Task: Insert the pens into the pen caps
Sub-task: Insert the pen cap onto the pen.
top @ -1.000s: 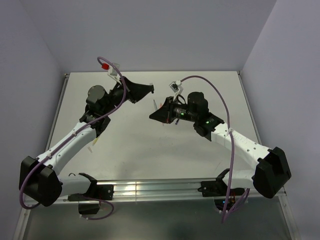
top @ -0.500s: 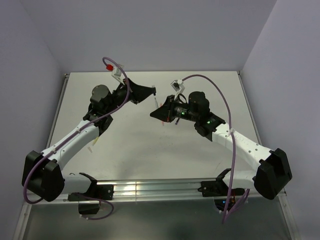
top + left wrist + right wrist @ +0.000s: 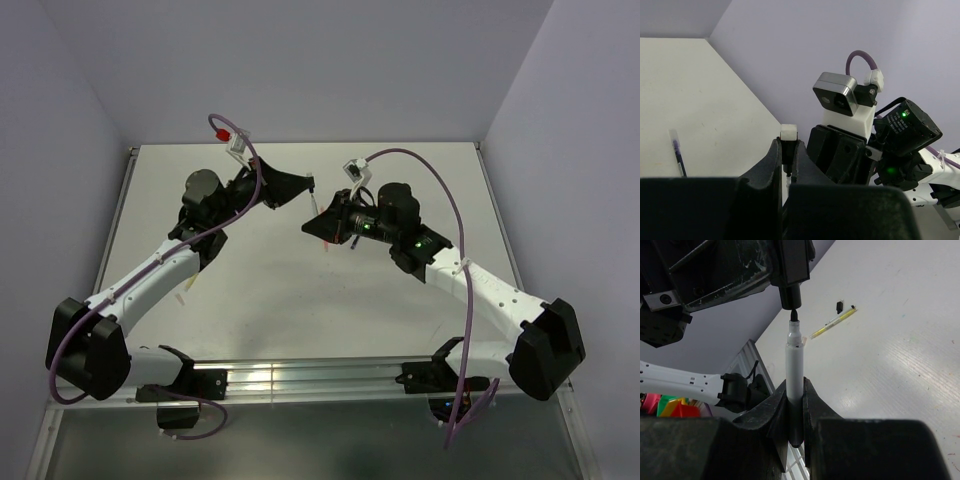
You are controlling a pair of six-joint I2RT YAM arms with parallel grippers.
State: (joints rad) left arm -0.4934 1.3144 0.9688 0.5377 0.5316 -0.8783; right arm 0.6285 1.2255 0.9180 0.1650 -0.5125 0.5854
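Right wrist view shows the right gripper (image 3: pixel 795 407) pinching the white pen (image 3: pixel 794 362) upright, its tip just below the black cap (image 3: pixel 790 296) clamped in the left gripper (image 3: pixel 788 149), so the push should probably run straight along the pen's axis, gently.

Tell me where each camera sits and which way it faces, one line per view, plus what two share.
Top external: fixed above and behind the bases, looking down on the table; both arms show, left gripper and right gripper nearly meeting.
Left wrist: on the left arm, looking past its own gripper toward the right arm's camera and the wall.
Right wrist: on the right arm, looking past its own gripper and the white pen toward the left gripper.
Shared: both wrist views show the cap in the left gripper.
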